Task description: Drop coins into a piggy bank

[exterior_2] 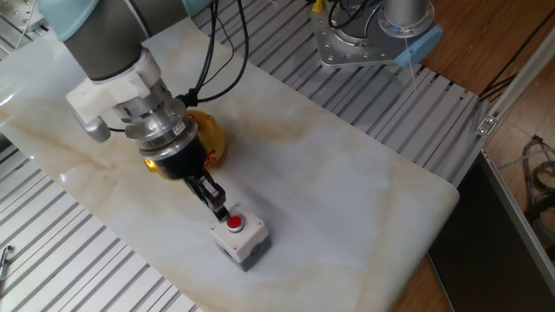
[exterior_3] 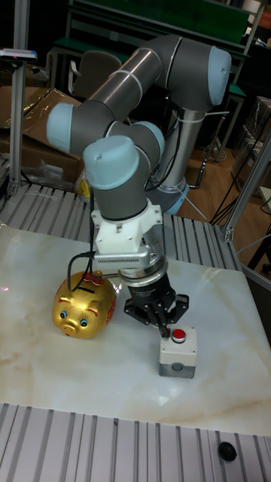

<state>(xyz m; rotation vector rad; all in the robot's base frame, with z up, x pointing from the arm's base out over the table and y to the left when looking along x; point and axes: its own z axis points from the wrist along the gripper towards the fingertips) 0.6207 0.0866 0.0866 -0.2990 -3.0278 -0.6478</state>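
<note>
The gold piggy bank (exterior_3: pixel 84 307) stands on the marble slab left of my gripper. In the fixed view the piggy bank (exterior_2: pixel 212 141) is half hidden behind the wrist. My gripper (exterior_2: pixel 221 214) points down with its fingers drawn together to a narrow tip, touching the back-left edge of a white button box (exterior_2: pixel 238 240). From the tall fixed view my gripper (exterior_3: pixel 164 328) sits just left of the box's red button (exterior_3: pixel 179 336). No coins show in either view. I cannot tell whether anything thin is pinched between the fingers.
The marble slab (exterior_2: pixel 347 173) lies on a slatted aluminium frame (exterior_2: pixel 104 277). My own arm's base (exterior_2: pixel 373 39) stands at the far edge. A small dark round thing (exterior_3: pixel 225 450) lies on the front slats. Cables (exterior_2: pixel 208 61) hang by the wrist.
</note>
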